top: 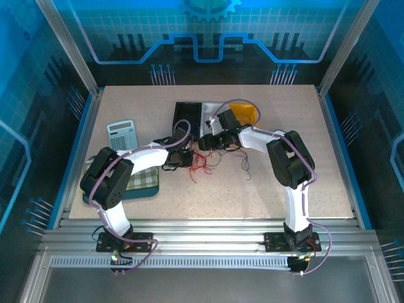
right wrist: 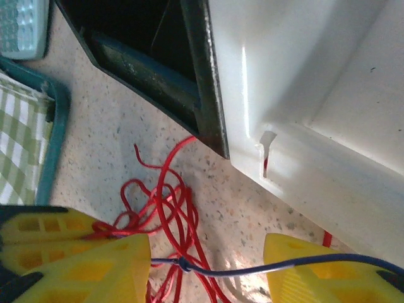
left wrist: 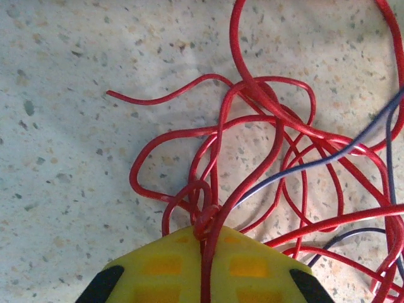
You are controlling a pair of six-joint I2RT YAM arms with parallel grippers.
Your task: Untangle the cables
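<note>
The cables lie as a tangle of thin red loops (top: pixel 199 165) on the speckled table between both arms, with a dark strand (top: pixel 246 165) trailing off to the right. In the left wrist view the red loops (left wrist: pixel 265 145) spread ahead of my left gripper (left wrist: pixel 205 232), which is shut on a knotted red strand; a blue-purple wire (left wrist: pixel 315 163) crosses them. My left gripper (top: pixel 183 158) sits at the tangle's left edge. My right gripper (right wrist: pixel 208 252) stands open over the tangle, a blue-purple wire (right wrist: pixel 252 270) stretched across the gap and lying over its right finger (right wrist: pixel 315 268). My right gripper (top: pixel 211 142) hovers just behind the red loops.
A black box (right wrist: pixel 151 57) and a white container (right wrist: pixel 315 82) stand right behind the tangle. A calculator (top: pixel 122 134) lies at the back left, and a green checked cloth on a teal tray (top: pixel 142 182) lies under the left arm. A yellow object (top: pixel 245 113) sits behind the right arm.
</note>
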